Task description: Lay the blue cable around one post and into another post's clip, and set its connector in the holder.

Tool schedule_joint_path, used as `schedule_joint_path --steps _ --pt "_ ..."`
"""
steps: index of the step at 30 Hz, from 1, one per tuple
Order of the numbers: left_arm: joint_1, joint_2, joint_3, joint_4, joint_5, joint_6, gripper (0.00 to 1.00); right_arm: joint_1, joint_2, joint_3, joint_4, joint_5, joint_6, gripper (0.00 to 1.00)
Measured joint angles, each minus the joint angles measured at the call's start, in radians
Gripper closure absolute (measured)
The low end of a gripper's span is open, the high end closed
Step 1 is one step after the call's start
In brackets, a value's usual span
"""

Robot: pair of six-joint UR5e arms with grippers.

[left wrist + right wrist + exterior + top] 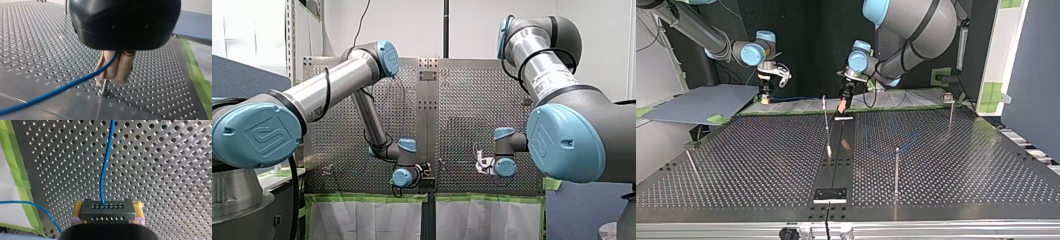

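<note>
The cable is up in both our grippers right now, with nothing routed yet as far as we can see. Our left gripper has its beige pads pinched narrow on the cable. It's down beside a short stud in the table, near the middle of the table's far edge in the top view. Our right gripper has its yellow pads clamped on the connector, a dark block with rows of holes. It's held just above the table, close to the green-taped edge, and the cable leaves the connector's face and runs ahead over the holes.

We'd call this the first step, getting the cable round a post. We can't tell if the cable is touching the stud or just beside it. For the next move, we reckon the left gripper has to sweep the cable round the post, low and taut enough that it doesn't ride up over the top. The right one would need to feed slack so the connector doesn't get yanked.

Containers: the dark block at the table's near edge in the top view looks like the holder, and nothing sits in it. The tall post toward the far right corner has a small head that may be the clip, and there's no cable in it.
</note>
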State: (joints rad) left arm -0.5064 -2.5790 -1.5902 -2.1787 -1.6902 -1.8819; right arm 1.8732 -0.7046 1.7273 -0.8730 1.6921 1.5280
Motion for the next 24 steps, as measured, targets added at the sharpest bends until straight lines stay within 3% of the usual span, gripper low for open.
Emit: schedule_joint_path --steps 8,16,24 --pt "0.010 -0.004 0.022 -0.009 0.006 -0.014 0.96 -0.007 0.001 -0.005 0.007 0.000 -0.003 1.00" --pt "0.030 -0.001 0.022 -0.035 0.014 -0.001 0.99 -0.005 0.001 -0.016 0.047 0.000 0.002 1.00" --pt "0.033 0.053 0.021 -0.043 0.042 0.020 0.99 -0.005 0.001 -0.017 0.051 -0.015 0.003 1.00"
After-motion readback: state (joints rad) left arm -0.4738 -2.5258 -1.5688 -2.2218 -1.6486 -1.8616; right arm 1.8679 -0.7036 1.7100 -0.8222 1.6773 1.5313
